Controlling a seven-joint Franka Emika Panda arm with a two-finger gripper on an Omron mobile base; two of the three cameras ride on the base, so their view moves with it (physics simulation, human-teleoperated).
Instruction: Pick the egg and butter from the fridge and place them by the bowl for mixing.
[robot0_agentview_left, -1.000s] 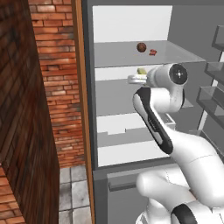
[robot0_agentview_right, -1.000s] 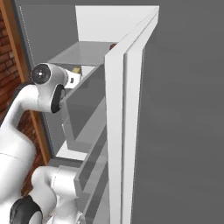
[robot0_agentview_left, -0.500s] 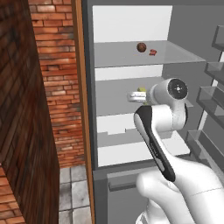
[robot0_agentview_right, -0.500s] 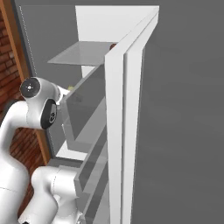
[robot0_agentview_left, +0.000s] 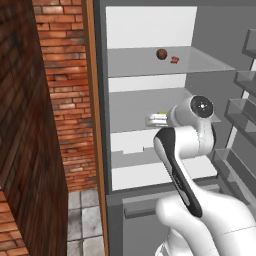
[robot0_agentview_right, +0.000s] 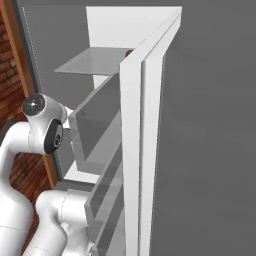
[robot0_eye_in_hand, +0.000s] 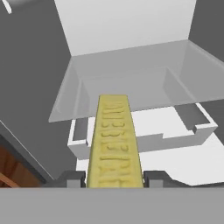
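**Butter in the gripper, egg waiting on the top shelf**

Butter (robot0_agentview_left: 161, 116) shows in the left base view as a small yellow end poking out at nine o'clock of the white wrist, level with the middle shelf (robot0_agentview_left: 145, 107) of the fridge (robot0_agentview_left: 150, 30). The egg (robot0_agentview_left: 161, 54) sits on the top shelf (robot0_agentview_left: 165, 62), at twelve o'clock of the arm, with a tiny red item (robot0_agentview_left: 174, 60) just beside it at three o'clock. Door racks (robot0_agentview_left: 242, 107) stand at three o'clock, close to the arm's elbow, and a brick wall (robot0_agentview_left: 65, 95) closes the nine o'clock side.

In the right base view the open fridge door (robot0_agentview_right: 145, 150) cuts through the middle, edge-on, and hides most of the inside; the arm stands at nine o'clock of it.

In the hand view the gripper (robot0_eye_in_hand: 114, 180) pinches the butter near its end, one dark fingertip (robot0_eye_in_hand: 70, 179) on each long side, so the stick juts straight ahead toward twelve o'clock. It hangs over a pale shelf, touching nothing. The hold across the narrow width looks meant to keep the stick from swinging. The door and racks are what a pull-out would most likely brush.
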